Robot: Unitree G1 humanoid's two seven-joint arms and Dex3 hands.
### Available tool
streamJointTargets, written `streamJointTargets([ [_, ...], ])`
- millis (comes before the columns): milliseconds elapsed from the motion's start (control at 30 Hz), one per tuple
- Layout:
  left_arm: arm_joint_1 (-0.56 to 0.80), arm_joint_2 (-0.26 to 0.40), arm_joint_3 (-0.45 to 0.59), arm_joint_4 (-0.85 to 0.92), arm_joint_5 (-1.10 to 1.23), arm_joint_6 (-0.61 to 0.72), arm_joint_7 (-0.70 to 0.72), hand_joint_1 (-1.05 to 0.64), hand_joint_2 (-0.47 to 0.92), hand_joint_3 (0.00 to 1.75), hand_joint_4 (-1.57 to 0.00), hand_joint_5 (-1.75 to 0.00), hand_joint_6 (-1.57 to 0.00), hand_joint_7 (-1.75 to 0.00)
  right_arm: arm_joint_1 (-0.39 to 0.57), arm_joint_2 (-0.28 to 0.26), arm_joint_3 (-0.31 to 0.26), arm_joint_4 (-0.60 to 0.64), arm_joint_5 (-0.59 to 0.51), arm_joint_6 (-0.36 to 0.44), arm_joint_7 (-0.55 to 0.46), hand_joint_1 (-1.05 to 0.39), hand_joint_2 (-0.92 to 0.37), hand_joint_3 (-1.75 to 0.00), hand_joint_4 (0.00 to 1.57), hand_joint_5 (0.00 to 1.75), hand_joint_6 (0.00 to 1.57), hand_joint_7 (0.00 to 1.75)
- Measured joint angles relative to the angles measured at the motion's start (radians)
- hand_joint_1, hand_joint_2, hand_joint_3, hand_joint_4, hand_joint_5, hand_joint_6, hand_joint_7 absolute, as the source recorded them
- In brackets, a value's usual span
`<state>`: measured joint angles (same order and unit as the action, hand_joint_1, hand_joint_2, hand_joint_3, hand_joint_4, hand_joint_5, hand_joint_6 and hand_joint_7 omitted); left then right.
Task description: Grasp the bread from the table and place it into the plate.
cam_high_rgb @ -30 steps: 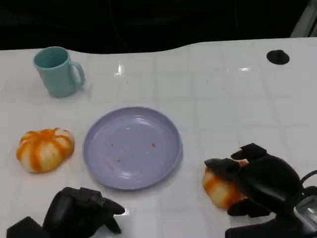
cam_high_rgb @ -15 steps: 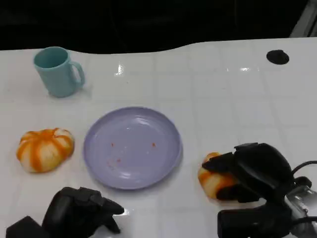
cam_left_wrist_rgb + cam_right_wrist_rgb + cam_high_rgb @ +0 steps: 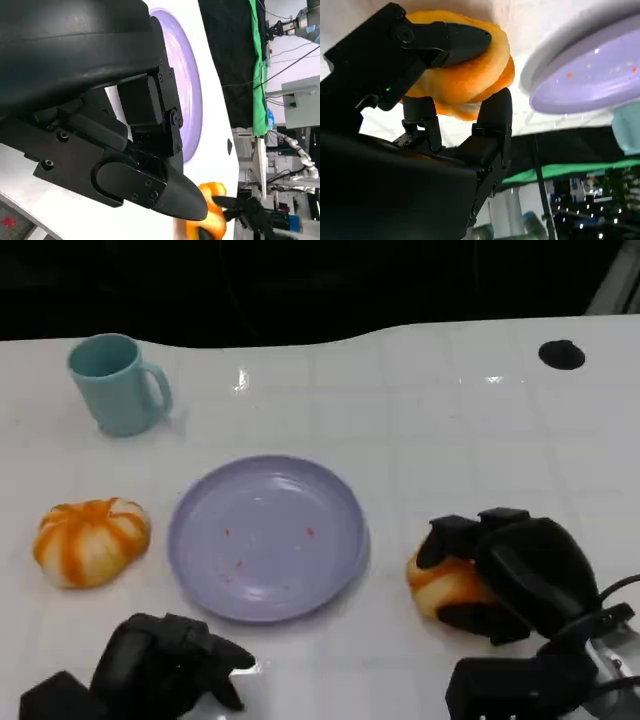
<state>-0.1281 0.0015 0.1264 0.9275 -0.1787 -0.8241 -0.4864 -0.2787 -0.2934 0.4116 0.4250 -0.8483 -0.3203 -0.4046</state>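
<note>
An orange-striped bread roll (image 3: 443,586) sits right of the lavender plate (image 3: 268,537), and my right hand (image 3: 515,575) grips it, fingers wrapped over its top and near side. In the right wrist view the fingers (image 3: 445,42) clamp the bread (image 3: 467,75) from both sides, with the plate's rim (image 3: 580,95) just beyond. The plate holds only crumbs. My left hand (image 3: 165,665) rests low near the table's front edge, holding nothing. The left wrist view shows the plate (image 3: 192,95) past the left hand's fingers (image 3: 170,192), and the bread (image 3: 210,220) further off.
A second orange-striped bread roll (image 3: 90,540) lies left of the plate. A teal mug (image 3: 118,383) stands at the back left. A small black disc (image 3: 560,355) sits at the table's back right. Bare white table stretches behind the plate.
My right hand has closed its fingers over the bread, and hand and bread have shifted slightly away from the table's front edge. The left hand has barely moved.
</note>
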Motion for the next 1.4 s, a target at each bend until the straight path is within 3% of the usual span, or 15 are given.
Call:
streamJointTargets([
  [33, -0.001, 0.000, 0.000, 0.000, 0.000, 0.001, 0.000, -1.05, 0.92, 0.06, -1.34, -0.96, -1.57, -0.24, -0.003, 0.003, 0.000, 0.009, 0.003, -0.009, -0.013, -0.34, -0.42, -1.22, 1.05, 1.75, 0.98, 1.21],
  [100, -0.003, 0.000, 0.000, 0.001, 0.000, 0.002, 0.000, -1.05, 0.92, 0.07, -1.34, -0.96, -1.57, -0.24, -0.011, 0.009, 0.000, 0.030, 0.019, -0.027, -0.032, -0.34, -0.36, -1.30, 1.06, 1.75, 0.92, 1.43],
  [167, -0.004, 0.000, 0.000, 0.001, 0.000, 0.005, 0.000, -1.05, 0.92, 0.07, -1.34, -0.96, -1.57, -0.24, -0.016, 0.014, -0.002, 0.038, 0.032, -0.043, -0.051, -0.36, -0.33, -1.33, 1.07, 1.75, 0.90, 1.51],
  [400, -0.005, 0.001, -0.004, 0.001, 0.009, 0.004, 0.007, -1.05, 0.92, 0.08, -1.33, -0.96, -1.57, -0.24, -0.026, 0.034, -0.042, 0.035, 0.149, -0.131, -0.054, -0.36, -0.25, -1.41, 1.09, 1.75, 0.93, 1.49],
  [567, -0.009, 0.001, -0.003, 0.005, 0.008, 0.004, 0.008, -1.05, 0.92, 0.07, -1.33, -0.96, -1.57, -0.24, -0.062, 0.071, -0.049, 0.047, 0.234, -0.195, -0.005, -0.37, -0.19, -1.48, 1.07, 1.75, 0.89, 1.60],
  [800, -0.018, 0.001, -0.002, 0.019, 0.007, -0.004, 0.008, -1.05, 0.92, 0.07, -1.33, -0.96, -1.57, -0.24, -0.162, 0.135, -0.042, 0.143, 0.255, -0.242, 0.023, -0.31, -0.15, -1.54, 1.03, 1.75, 0.87, 1.55],
  [933, -0.023, 0.002, -0.002, 0.028, 0.006, -0.009, 0.008, -1.05, 0.92, 0.08, -1.33, -0.96, -1.56, -0.23, -0.221, 0.179, -0.033, 0.197, 0.248, -0.248, 0.023, -0.24, -0.11, -1.53, 1.04, 1.75, 0.96, 1.37],
  [1100, -0.026, 0.005, -0.004, 0.041, 0.013, -0.027, 0.008, -1.05, 0.92, 0.09, -1.32, -0.96, -1.56, -0.23, -0.297, 0.240, 0.005, 0.300, 0.230, -0.271, 0.015, -0.17, -0.06, -1.53, 1.04, 1.73, 0.99, 1.38],
  [1367, -0.031, 0.006, -0.003, 0.045, 0.009, -0.027, 0.005, -1.05, 0.92, 0.07, -1.33, -0.96, -1.57, -0.24, -0.417, 0.337, 0.057, 0.490, 0.186, -0.285, -0.064, -0.07, -0.08, -1.49, 1.04, 1.71, 1.02, 1.34],
  [1400, -0.032, 0.006, -0.003, 0.046, 0.010, -0.027, 0.005, -1.05, 0.92, 0.07, -1.33, -0.96, -1.57, -0.24, -0.431, 0.348, 0.059, 0.515, 0.187, -0.286, -0.070, -0.05, -0.11, -1.49, 1.04, 1.63, 1.03, 1.26],
])
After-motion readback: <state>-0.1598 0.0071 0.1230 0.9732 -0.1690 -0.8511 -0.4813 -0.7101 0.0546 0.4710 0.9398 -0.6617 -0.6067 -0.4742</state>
